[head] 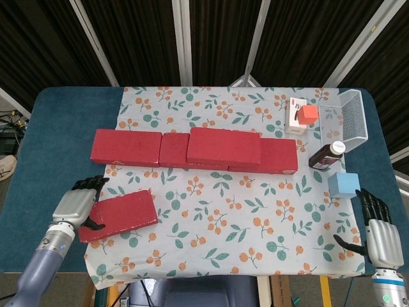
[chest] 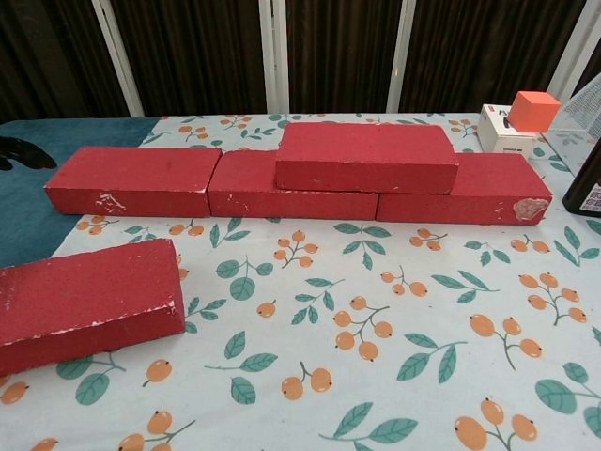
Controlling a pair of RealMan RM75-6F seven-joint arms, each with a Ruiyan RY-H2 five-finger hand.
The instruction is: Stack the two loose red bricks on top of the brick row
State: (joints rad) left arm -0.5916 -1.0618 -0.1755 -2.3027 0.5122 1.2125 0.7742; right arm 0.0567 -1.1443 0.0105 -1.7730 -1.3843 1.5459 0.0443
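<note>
The grey-and-black left hand (head: pixel 78 204) sits at the left end of the loose red foam brick (head: pixel 117 215) lying askew near the front-left corner of the white cloth printed with orange berries and green leaves (head: pixel 223 211). Its dark fingers (head: pixel 89 184) reach over the brick's upper-left corner and its thumb hovers over the brick's top face, near the left end; it does not grip the brick yet. In the chest view only dark fingertips (chest: pixel 21 150) show at the far left edge. Further back on the cloth lies the row of three red bricks (head: pixel 128 147) laid end to end, with a second red brick already stacked on top (head: pixel 223 146), bridging the middle and right ones. The right hand (head: pixel 376 227) rests well apart at the front-right corner of the blue-topped table (head: pixel 57 128), fingers spread and holding nothing. Near it sits a light blue cube (head: pixel 344 184), and behind that a dark brown bottle with a white cap (head: pixel 327 155), a white box with an orange cube on top (head: pixel 300 115) and a clear mesh basket (head: pixel 354 118).
</note>
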